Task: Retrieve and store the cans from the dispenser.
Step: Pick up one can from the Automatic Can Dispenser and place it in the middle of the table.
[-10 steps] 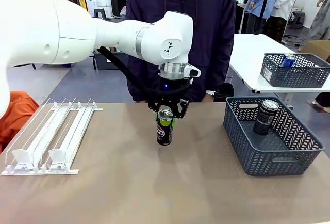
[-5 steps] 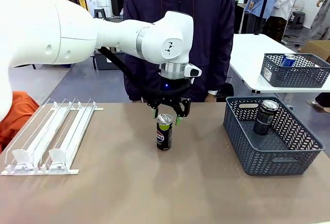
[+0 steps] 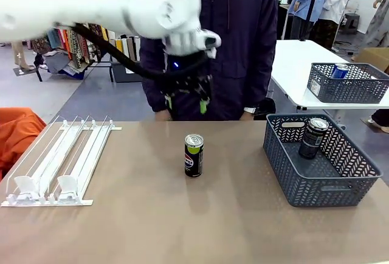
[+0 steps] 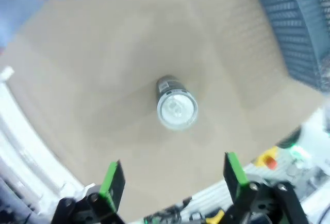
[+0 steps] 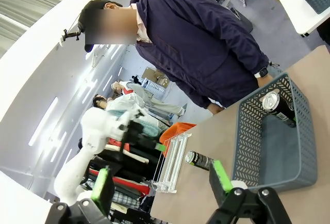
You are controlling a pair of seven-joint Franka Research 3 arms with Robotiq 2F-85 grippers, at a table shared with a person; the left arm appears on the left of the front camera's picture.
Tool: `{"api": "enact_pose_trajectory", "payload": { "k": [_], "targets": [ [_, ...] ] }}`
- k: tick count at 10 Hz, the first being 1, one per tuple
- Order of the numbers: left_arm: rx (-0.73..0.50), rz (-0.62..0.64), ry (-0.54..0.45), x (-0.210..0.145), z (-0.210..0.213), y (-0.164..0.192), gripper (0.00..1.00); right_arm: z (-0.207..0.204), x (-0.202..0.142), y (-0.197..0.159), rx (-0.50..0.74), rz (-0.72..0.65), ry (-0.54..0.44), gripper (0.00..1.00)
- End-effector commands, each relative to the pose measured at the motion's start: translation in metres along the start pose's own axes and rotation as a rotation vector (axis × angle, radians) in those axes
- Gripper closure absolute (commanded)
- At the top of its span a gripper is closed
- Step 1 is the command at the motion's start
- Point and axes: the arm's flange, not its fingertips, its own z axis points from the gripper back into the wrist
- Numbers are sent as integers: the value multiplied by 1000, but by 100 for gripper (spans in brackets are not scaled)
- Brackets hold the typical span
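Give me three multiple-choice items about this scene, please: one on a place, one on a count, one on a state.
1. Where does the black can with the lime-green rim stand?
A. in the basket
B. on the table, between dispenser and basket
C. on the dispenser

2. How many cans are in the near basket?
A. none
B. one
C. three

3. How is the left gripper?
A. open, above the can
B. shut on the can
C. resting on the table

Key: 1 B, it stands upright on the bare table, right of the dispenser. 2 B, a single black can stands inside. 3 A, its green pads are spread apart, well above the can.
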Motion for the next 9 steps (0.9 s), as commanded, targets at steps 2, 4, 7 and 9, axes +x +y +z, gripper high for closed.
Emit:
{"api": "enact_pose_trajectory", "payload": {
  "k": [2,4,7,9],
  "targets": [
    [-280,35,-110,-112,48,115,0,-3,4,2,28,25,-20,0],
    [-511,135,-287,-191,58,214,0,-3,4,2,28,25,-20,0],
    [-903,282,-643,-303,21,314,0,-3,4,2,28,25,-20,0],
    [-1223,80,-761,-317,-15,342,0,-3,4,2,28,25,-20,0]
  ]
}}
